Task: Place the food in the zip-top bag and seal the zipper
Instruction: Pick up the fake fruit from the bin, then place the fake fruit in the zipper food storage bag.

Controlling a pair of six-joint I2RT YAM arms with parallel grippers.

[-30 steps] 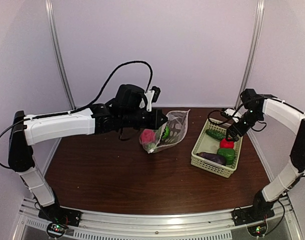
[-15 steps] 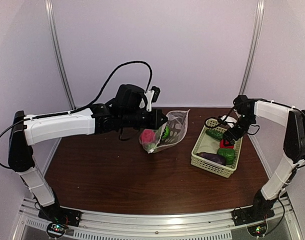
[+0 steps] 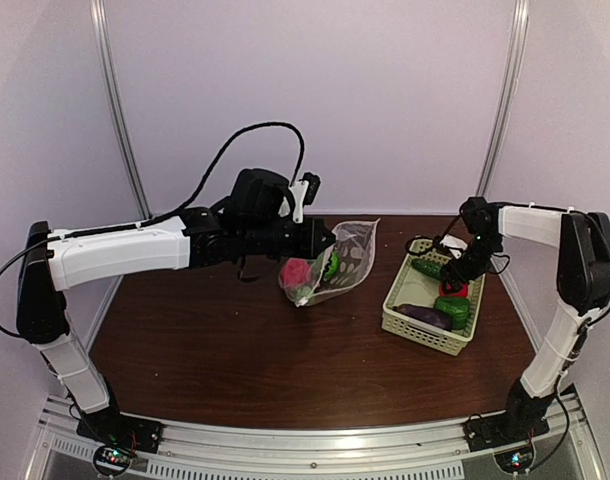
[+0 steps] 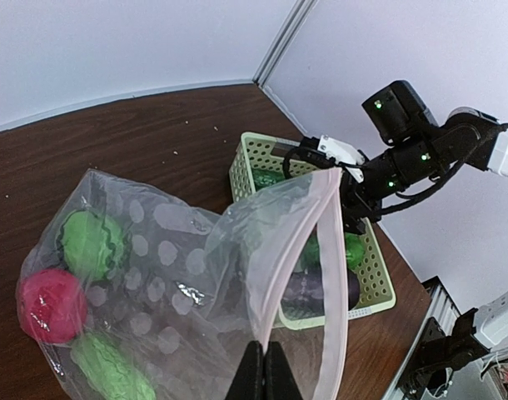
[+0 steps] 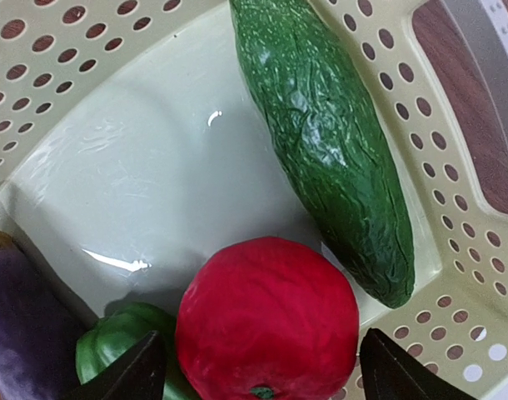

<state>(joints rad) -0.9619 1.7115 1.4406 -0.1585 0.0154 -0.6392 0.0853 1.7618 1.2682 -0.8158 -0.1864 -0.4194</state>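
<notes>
**One arm holds the bag up, the other reaches into the basket**

Closest to me is the dark brown table [image 3: 235, 370], with both arms bolted at its near edge.

A little farther in, over the middle of the table, the left gripper [image 4: 264, 371] is pinched tight on the edge of the zip-top bag [image 4: 154, 275] and holds it up. I cannot tell if the bottom of the bag touches the table. The bag's mouth gapes wide and faces the basket. The zipper [image 4: 333, 250] is a thin pale pink strip around the mouth, and its two sides are well apart, so the bag is not sealed. Three toys lie inside the bag: a pink-red round toy [image 4: 50, 304], a round green toy [image 4: 92, 242] just above it, and a long bumpy green toy [image 4: 108, 367] below it.

Off to the right, not touching the bag, the pale green basket [image 3: 415, 325] with holes sits on the table. The right gripper [image 5: 266, 367] is down inside it. Its black fingers [image 5: 133, 375] are spread wide, one on each side of the red toy tomato [image 5: 266, 321]. They are very close to it, but I cannot tell if they touch. A small green toy [image 5: 112, 342] is tucked against the tomato, with the purple toy eggplant [image 5: 21, 325] beside that. The toy cucumber [image 5: 329, 150] lies slanted along the basket's wall.

Farthest back stands the plain white wall [image 3: 385, 100].
</notes>
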